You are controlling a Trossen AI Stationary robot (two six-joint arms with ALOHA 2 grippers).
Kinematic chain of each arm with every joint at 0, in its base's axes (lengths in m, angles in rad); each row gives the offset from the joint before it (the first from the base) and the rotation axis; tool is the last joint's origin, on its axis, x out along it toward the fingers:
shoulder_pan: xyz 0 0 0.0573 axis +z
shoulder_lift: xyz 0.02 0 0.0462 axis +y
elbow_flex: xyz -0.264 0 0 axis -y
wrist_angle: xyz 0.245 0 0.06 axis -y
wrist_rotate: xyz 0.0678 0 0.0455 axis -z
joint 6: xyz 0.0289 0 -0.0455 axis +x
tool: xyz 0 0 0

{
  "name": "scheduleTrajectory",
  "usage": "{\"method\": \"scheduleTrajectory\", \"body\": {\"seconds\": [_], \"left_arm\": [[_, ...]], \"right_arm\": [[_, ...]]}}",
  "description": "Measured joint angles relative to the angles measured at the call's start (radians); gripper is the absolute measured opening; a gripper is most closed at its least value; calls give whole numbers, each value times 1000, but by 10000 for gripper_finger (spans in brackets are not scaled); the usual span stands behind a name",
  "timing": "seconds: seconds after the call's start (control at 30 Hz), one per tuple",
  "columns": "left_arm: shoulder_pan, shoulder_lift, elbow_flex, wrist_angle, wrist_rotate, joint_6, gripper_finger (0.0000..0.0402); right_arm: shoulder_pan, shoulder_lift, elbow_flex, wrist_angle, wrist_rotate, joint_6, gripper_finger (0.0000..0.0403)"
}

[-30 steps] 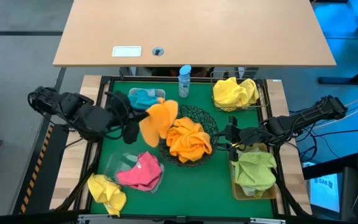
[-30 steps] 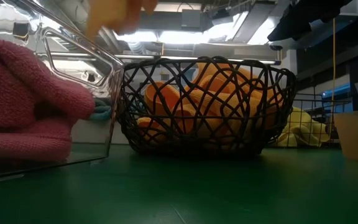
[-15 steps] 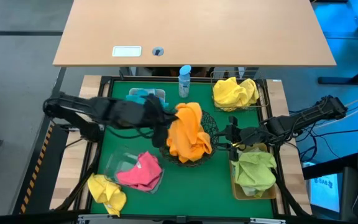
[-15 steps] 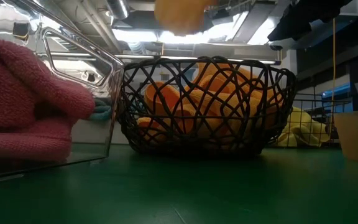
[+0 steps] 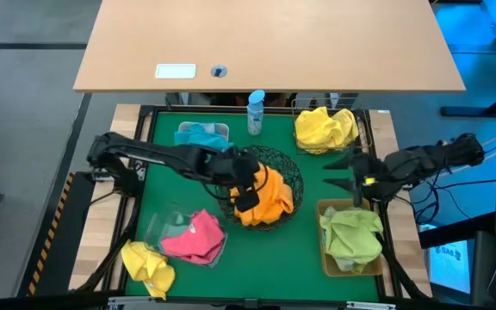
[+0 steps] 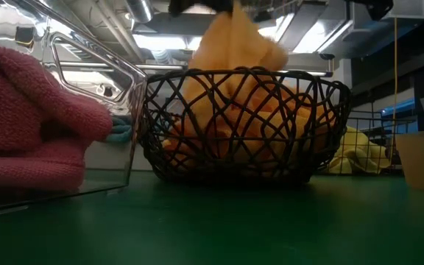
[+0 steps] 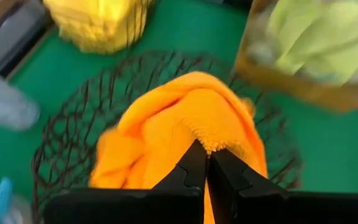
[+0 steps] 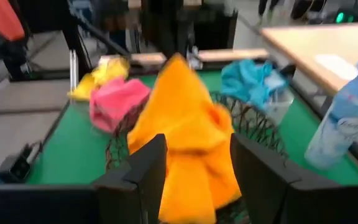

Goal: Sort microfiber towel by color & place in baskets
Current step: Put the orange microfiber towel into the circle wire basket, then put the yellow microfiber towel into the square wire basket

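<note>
An orange towel (image 6: 230, 55) hangs from my left gripper (image 5: 250, 200), which is shut on it above the round black wire bowl (image 5: 289, 175). The towel's lower part reaches down into the bowl, where more orange towel (image 5: 274, 202) lies. My right gripper (image 5: 336, 170) stands open and holds nothing, to the right of the bowl and above the tan bin (image 5: 327, 258) with a light green towel (image 5: 353, 237). A loose yellow towel (image 5: 148, 265) lies at the table's near left corner. My left gripper pinches the orange towel's bunched top (image 7: 211, 144) between its two fingers. The fingers come from the table's left, slanting down. The towel hangs below them, spread into a cone, and its lower part (image 6: 227, 118) sits inside the wire bowl.
A square wire basket (image 5: 362, 138) at the far right holds a yellow towel (image 5: 324, 127). A white tub (image 5: 218, 129) at the far left holds a blue towel (image 5: 198, 136). A clear tray (image 5: 160, 228) holds a pink towel (image 5: 195, 238). A blue-capped bottle (image 5: 255, 112) stands at the far edge.
My left gripper has carried the orange towel toward the table's right edge and down, from left of the wire bowl to above it; the towel's lower part now hangs into the bowl. My right gripper has drawn back toward the right edge and risen.
</note>
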Motion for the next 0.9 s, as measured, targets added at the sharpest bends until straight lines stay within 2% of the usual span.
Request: {"method": "scheduleTrajectory", "body": {"seconds": [0.23,0.4,0.57,0.73,0.9], "left_arm": [[17,96,0,-69,2,7,7],[31,127,0,-74,3,7,34],[55,121,0,-91,10,-9,72],[79,110,40,-132,156,-20,110],[91,109,121,-215,295,-19,125]], "right_arm": [[0,-139,-162,126,43,-15,176],[0,-195,-281,218,42,15,176],[0,-196,-322,253,42,38,176],[0,-189,-323,261,42,39,176],[0,-189,-323,261,42,39,176]]}}
